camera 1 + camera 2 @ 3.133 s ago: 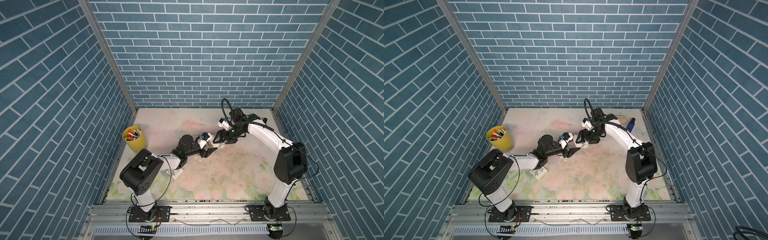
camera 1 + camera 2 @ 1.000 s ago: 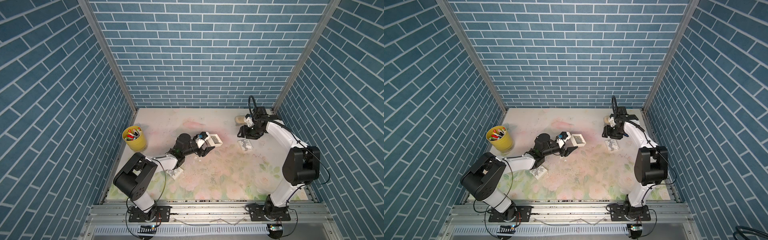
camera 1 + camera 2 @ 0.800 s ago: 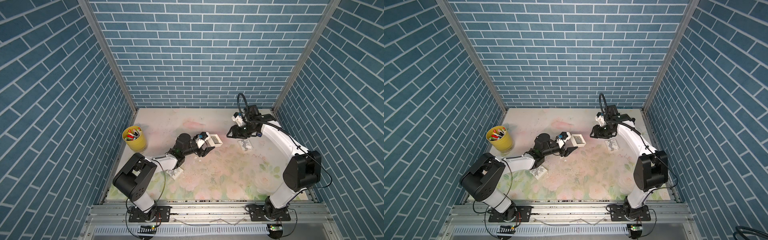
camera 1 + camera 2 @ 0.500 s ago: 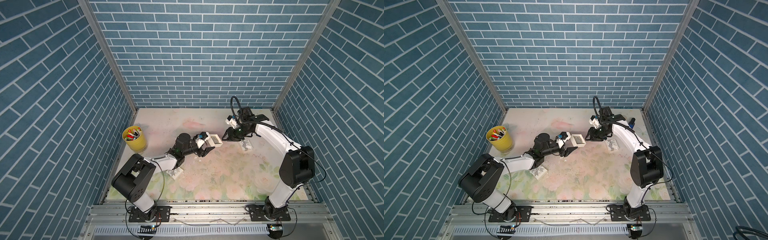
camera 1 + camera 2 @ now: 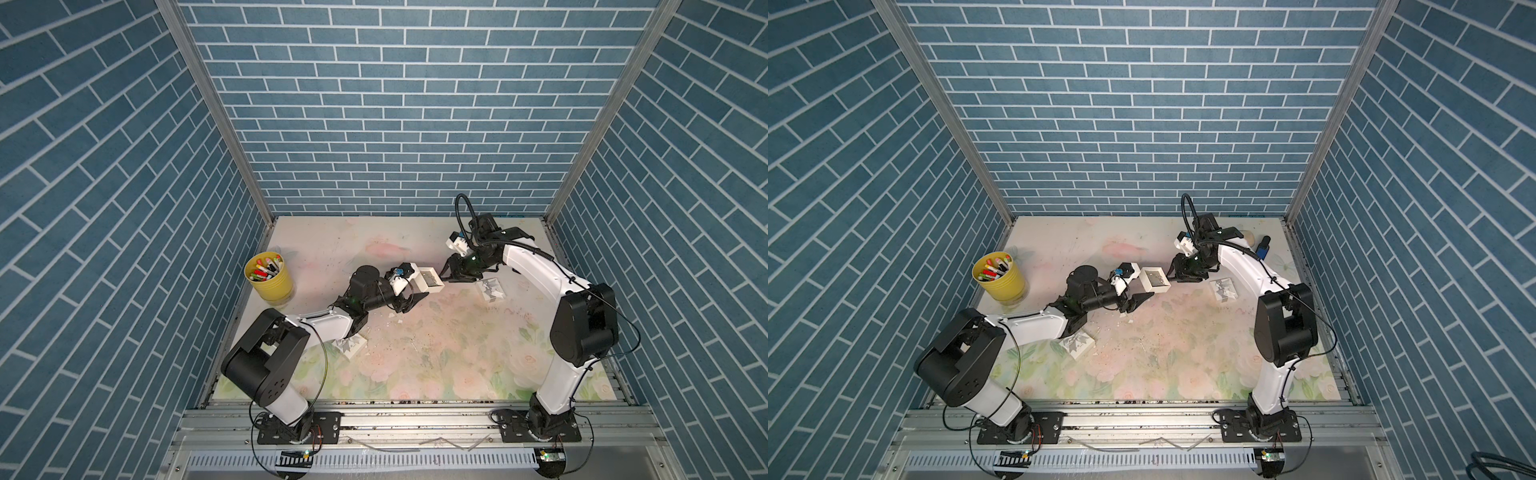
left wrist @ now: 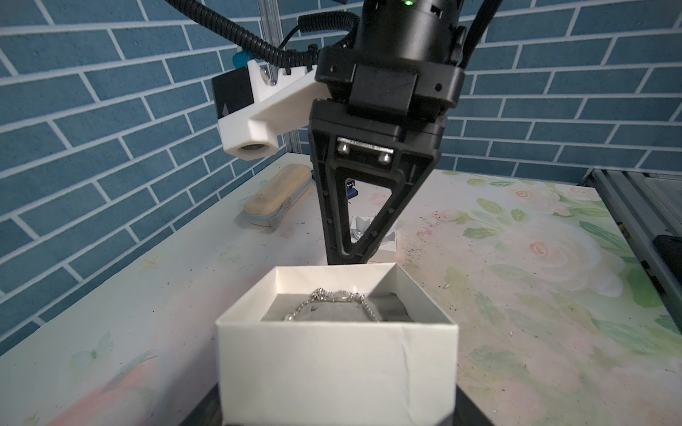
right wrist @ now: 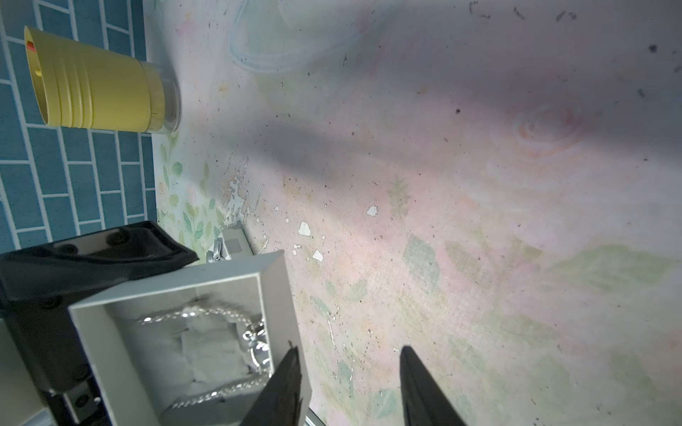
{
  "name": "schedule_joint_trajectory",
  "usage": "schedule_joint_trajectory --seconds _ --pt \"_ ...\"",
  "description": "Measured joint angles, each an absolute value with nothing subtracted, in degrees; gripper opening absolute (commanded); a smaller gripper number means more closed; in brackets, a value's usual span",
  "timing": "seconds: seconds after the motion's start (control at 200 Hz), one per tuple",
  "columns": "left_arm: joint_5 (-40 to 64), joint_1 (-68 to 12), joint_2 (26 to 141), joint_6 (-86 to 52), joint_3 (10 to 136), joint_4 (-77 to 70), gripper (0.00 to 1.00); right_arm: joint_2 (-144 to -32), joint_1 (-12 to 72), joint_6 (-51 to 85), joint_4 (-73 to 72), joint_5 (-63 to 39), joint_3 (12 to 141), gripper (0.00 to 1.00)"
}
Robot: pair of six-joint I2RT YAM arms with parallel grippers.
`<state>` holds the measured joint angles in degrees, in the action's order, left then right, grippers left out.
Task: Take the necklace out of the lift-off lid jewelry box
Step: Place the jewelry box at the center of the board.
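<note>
The white jewelry box (image 5: pixel 430 279) (image 5: pixel 1155 277) is lidless and held well above the table, with my left gripper (image 5: pixel 419 286) (image 6: pixel 337 416) shut on its sides. The silver necklace (image 6: pixel 332 297) (image 7: pixel 251 332) lies on grey padding inside it. My right gripper (image 5: pixel 451 274) (image 7: pixel 348 350) hangs open at the box's right wall. One of its fingers (image 7: pixel 288 372) is over that wall, the other over bare table. It holds nothing. The patterned lid (image 5: pixel 491 289) (image 5: pixel 1224 289) lies on the table to the right of the right gripper.
A yellow cup (image 5: pixel 269 276) of markers stands at the left edge. A second patterned box (image 5: pixel 351 344) lies beside the left arm. A beige case (image 6: pixel 275 195) and a small blue object (image 5: pixel 1262 243) sit at the back right corner.
The right arm swung left from beside the lid to the box's right wall, and its jaws came somewhat closer together. The left arm and the box stayed still.
</note>
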<state>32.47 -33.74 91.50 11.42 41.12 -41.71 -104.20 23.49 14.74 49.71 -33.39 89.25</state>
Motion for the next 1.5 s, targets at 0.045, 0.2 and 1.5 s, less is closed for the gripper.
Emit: schedule_joint_trajectory --seconds 0.045,0.2,1.5 --pt "32.42 -33.74 91.50 11.44 41.12 -41.71 0.52 -104.20 23.55 14.76 49.74 -32.75 89.38 0.45" --pt "32.32 -33.78 91.50 11.44 41.12 -41.36 0.52 -104.12 24.12 15.20 50.15 -26.68 89.56 0.47" --pt "32.23 -33.78 91.48 12.53 41.12 -39.59 0.52 -104.07 26.00 18.52 47.51 -34.13 89.56 0.25"
